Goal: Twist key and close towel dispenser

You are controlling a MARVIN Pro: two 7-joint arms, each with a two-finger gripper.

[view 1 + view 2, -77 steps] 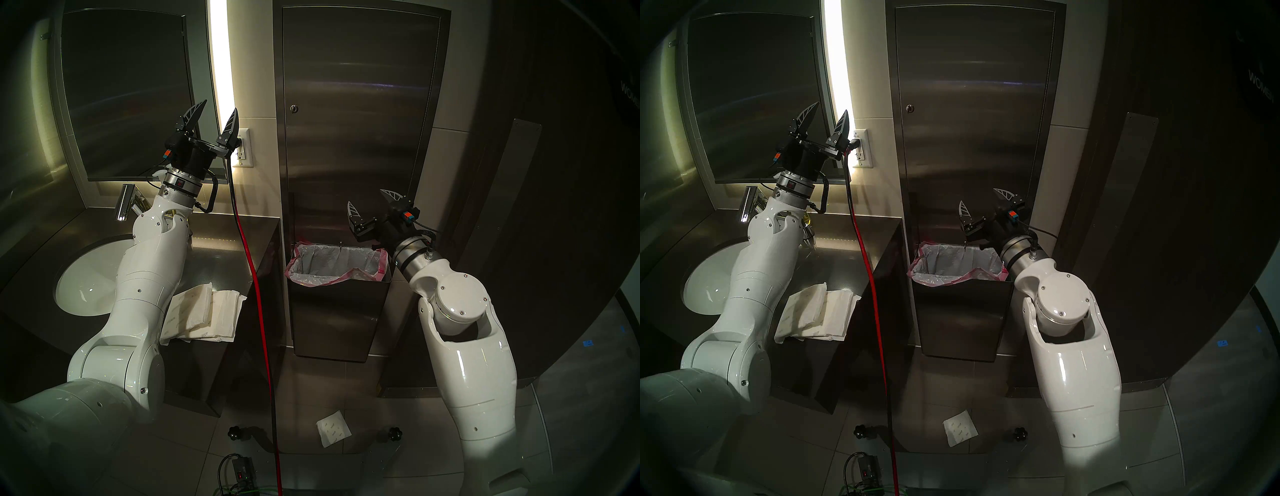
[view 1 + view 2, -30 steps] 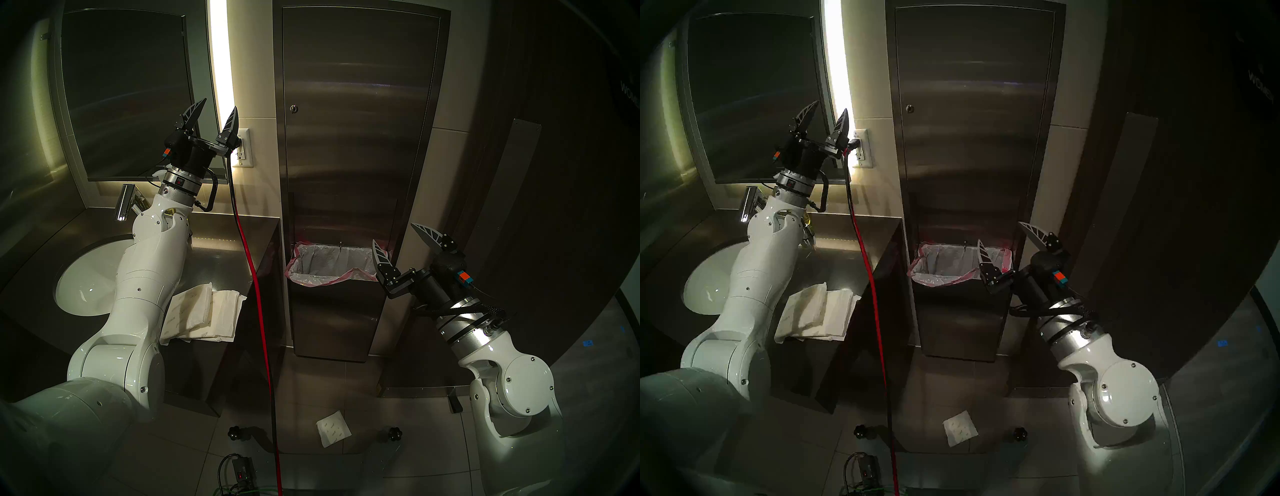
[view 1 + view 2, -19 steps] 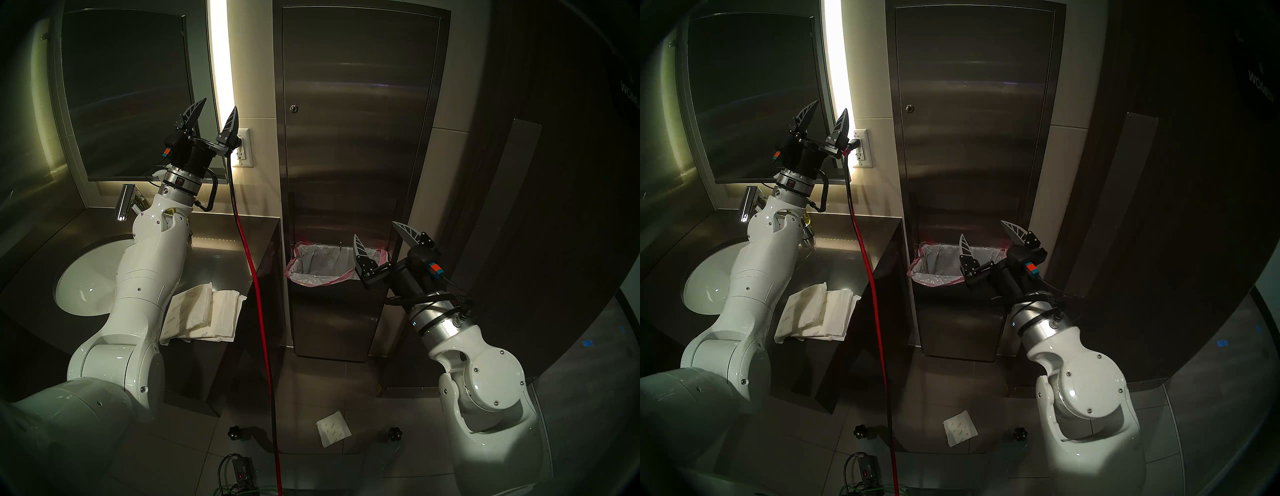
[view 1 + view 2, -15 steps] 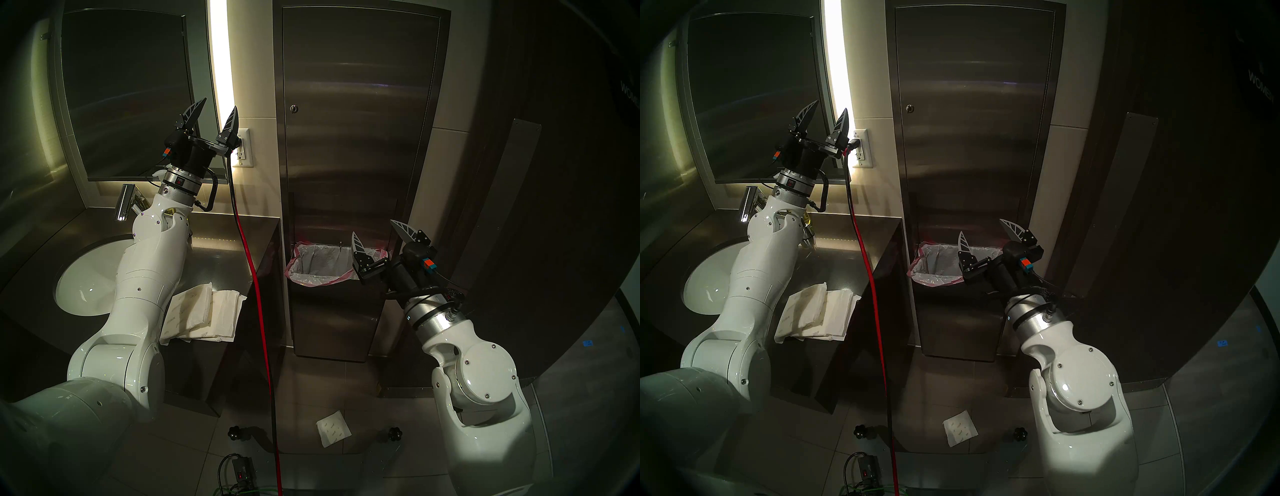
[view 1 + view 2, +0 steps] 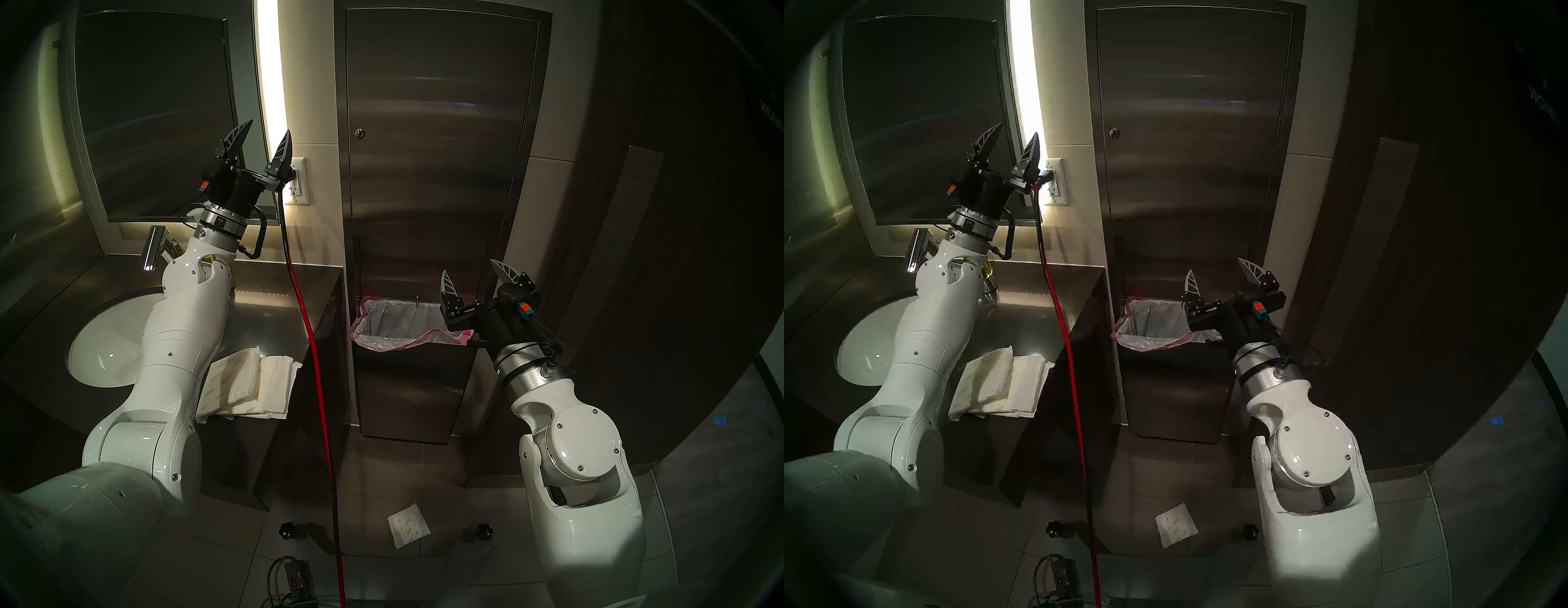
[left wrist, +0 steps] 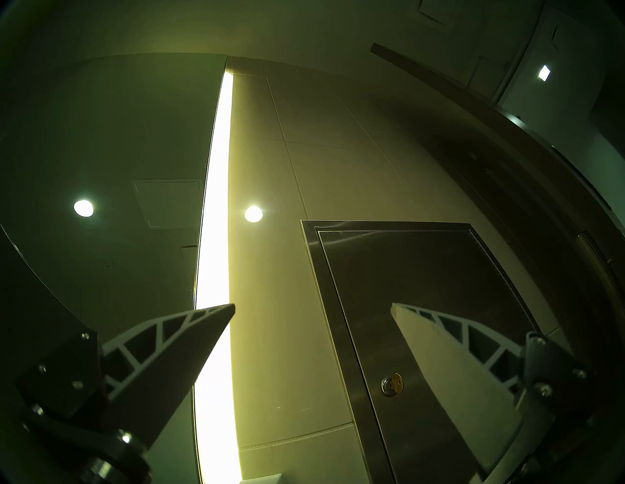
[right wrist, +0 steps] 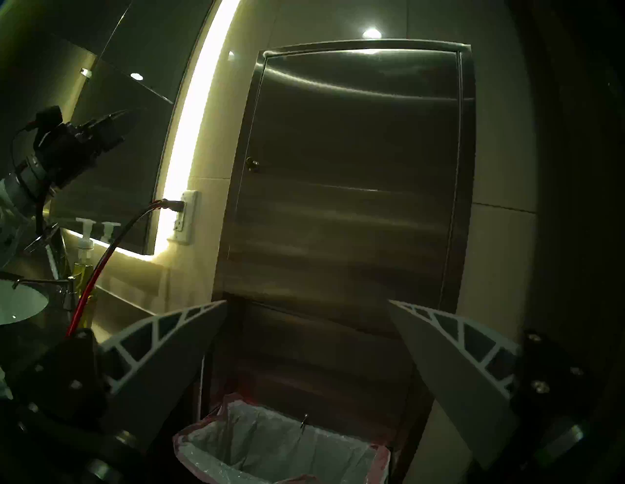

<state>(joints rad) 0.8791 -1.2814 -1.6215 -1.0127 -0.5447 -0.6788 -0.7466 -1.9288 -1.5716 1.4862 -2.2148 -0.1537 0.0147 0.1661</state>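
The towel dispenser [image 5: 437, 127] is a tall brushed-steel wall cabinet whose long door lies flush in its frame. The small brass key [image 6: 396, 384] sits in the round lock [image 5: 360, 133] at the door's left edge; it also shows in the right wrist view [image 7: 252, 164]. My left gripper [image 5: 266, 129] is open and empty, raised in front of the mirror, left of the lock. My right gripper [image 5: 471, 268] is open and empty, over the right end of the built-in bin with pink-edged liner [image 5: 384, 339], below the door.
A dark mirror [image 5: 152, 110] and a bright light strip [image 5: 271, 72] are left of the dispenser. A red cable [image 5: 316, 361] hangs from the wall outlet [image 5: 297, 180]. Paper towels [image 5: 250, 382] lie on the counter by the sink [image 5: 106, 344]. A dark wooden door [image 5: 679, 212] stands right.
My right arm dropped down and to the right, away from the dispenser, then swung back up and left to the bin's right end. My left arm has not moved.
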